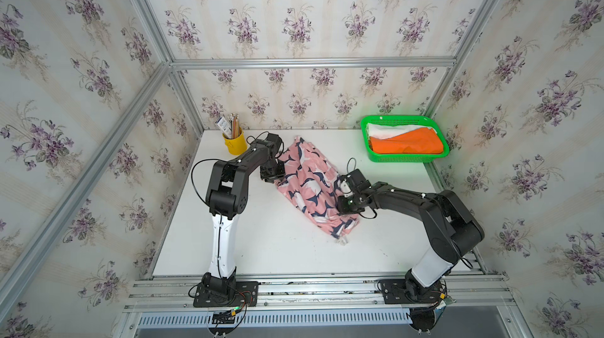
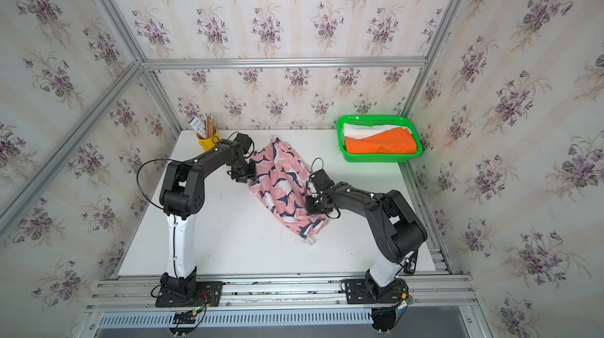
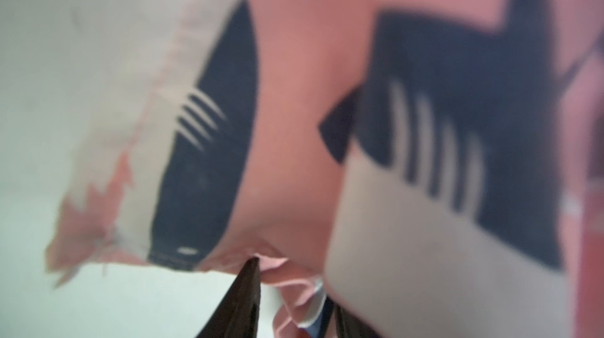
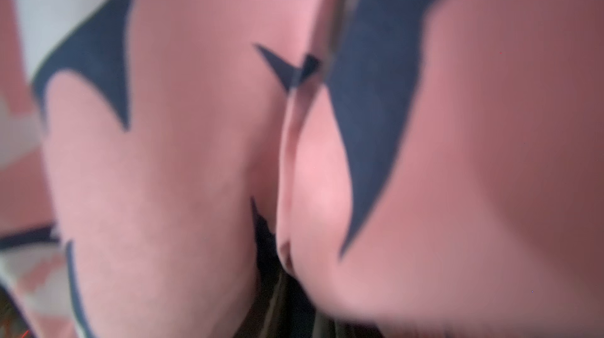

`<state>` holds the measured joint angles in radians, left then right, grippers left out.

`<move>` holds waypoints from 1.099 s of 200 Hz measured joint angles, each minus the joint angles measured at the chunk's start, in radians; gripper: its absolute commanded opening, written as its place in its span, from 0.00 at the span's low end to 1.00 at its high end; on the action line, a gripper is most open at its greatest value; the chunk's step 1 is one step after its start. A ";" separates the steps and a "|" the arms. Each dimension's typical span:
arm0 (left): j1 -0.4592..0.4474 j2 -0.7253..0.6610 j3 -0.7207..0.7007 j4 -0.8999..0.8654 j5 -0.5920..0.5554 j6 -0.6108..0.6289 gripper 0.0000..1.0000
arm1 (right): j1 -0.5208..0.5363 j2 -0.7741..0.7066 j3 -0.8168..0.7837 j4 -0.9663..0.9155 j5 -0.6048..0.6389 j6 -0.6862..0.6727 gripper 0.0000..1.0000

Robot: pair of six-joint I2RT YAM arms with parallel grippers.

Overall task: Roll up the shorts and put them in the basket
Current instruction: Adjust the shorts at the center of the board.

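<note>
Right wrist view is all blurred pink shorts (image 4: 183,163), so I cannot tell whether the right gripper (image 1: 342,201) has bitten cloth or merely presses the edge on the green basket's (image 1: 405,157) side. If it holds nothing, I judge that side lags and the roll skews. Farther off, on the edge away from the basket, the left gripper (image 3: 294,289) pinches a bunched fold; thin cloth could slip out. The pink shorts lie rumpled and unrolled on the table (image 1: 261,248) before the basket, which holds orange shorts (image 1: 407,145) and white shorts (image 1: 385,130).
</note>
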<state>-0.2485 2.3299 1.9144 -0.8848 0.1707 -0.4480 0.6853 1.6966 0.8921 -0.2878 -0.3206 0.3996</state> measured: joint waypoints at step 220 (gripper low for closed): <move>-0.547 -0.644 -0.762 0.021 0.020 -0.207 0.45 | -0.263 0.475 0.758 -0.106 0.092 -0.103 0.29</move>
<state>-0.7956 1.6855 1.1526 -0.8642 0.1905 -0.6552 0.4225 2.1715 1.6501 -0.3939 -0.2287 0.2966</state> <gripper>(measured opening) 0.457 0.305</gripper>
